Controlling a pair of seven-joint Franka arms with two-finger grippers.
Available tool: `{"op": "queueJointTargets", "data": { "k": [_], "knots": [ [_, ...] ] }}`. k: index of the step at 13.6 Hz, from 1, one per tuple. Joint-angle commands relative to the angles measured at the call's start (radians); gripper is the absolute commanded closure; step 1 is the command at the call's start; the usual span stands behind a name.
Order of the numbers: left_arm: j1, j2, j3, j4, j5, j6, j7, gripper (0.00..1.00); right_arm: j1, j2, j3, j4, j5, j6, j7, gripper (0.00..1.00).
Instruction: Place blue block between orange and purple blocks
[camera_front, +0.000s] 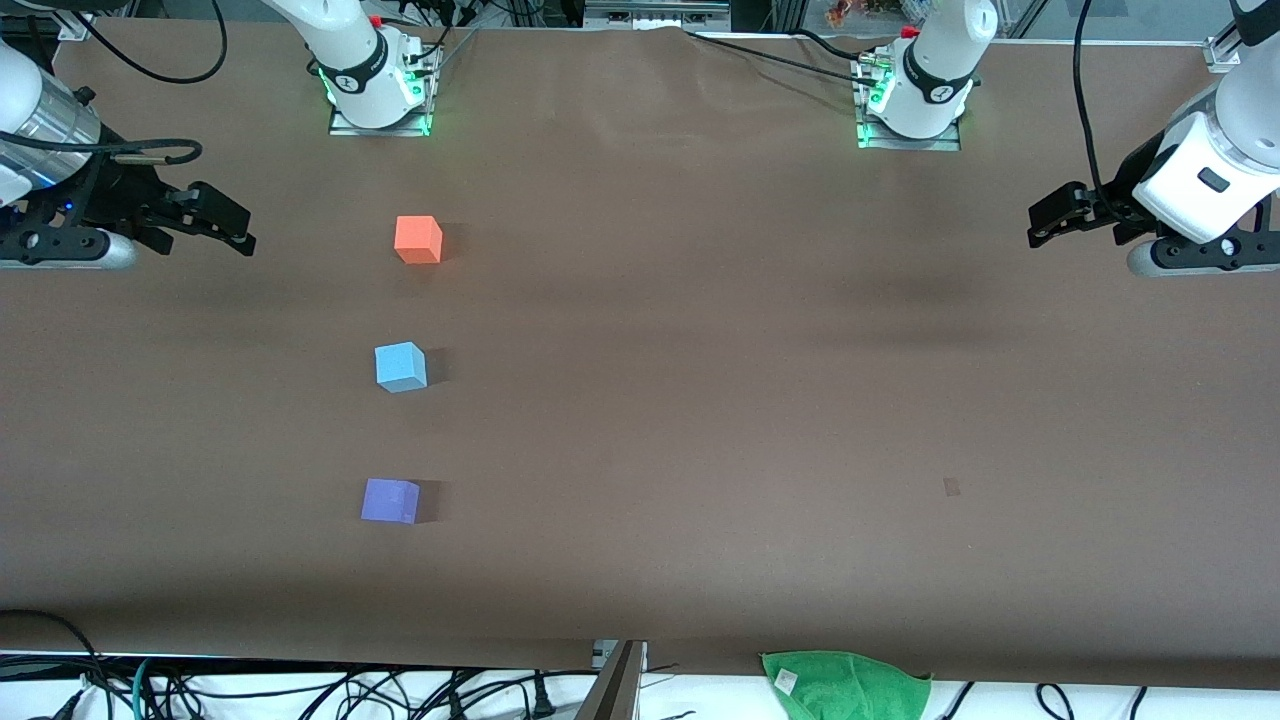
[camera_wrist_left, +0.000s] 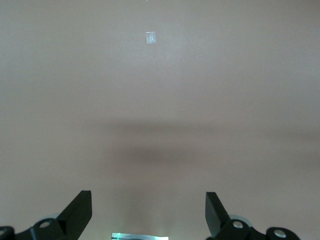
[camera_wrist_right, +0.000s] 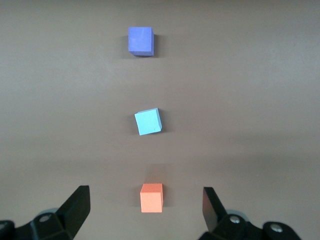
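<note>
Three small cubes lie in a line on the brown table toward the right arm's end. The orange block (camera_front: 418, 240) is farthest from the front camera, the blue block (camera_front: 400, 367) sits in the middle, and the purple block (camera_front: 389, 500) is nearest. The right wrist view shows the orange block (camera_wrist_right: 151, 197), the blue block (camera_wrist_right: 148, 122) and the purple block (camera_wrist_right: 140, 41) in the same row. My right gripper (camera_front: 235, 228) is open and empty, raised at the table's end beside the orange block. My left gripper (camera_front: 1050, 218) is open and empty over the other end.
A green cloth (camera_front: 845, 683) hangs at the table's front edge. A small pale patch (camera_front: 951, 487) marks the table toward the left arm's end; it also shows in the left wrist view (camera_wrist_left: 151, 37). Cables run along the front edge.
</note>
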Motion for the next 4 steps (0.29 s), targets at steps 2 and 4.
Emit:
{"op": "queueJointTargets", "data": {
  "k": [2,4],
  "knots": [
    [-0.006,-0.007,-0.003,0.002,0.003,-0.001,0.001,0.0,-0.02,0.005,0.021,0.03,-0.014,-0.007,-0.011,0.01],
    [-0.006,-0.007,-0.003,0.002,0.003,-0.001,0.001,0.0,-0.017,0.005,0.022,0.044,-0.019,-0.014,-0.011,0.0]
  ]
}}
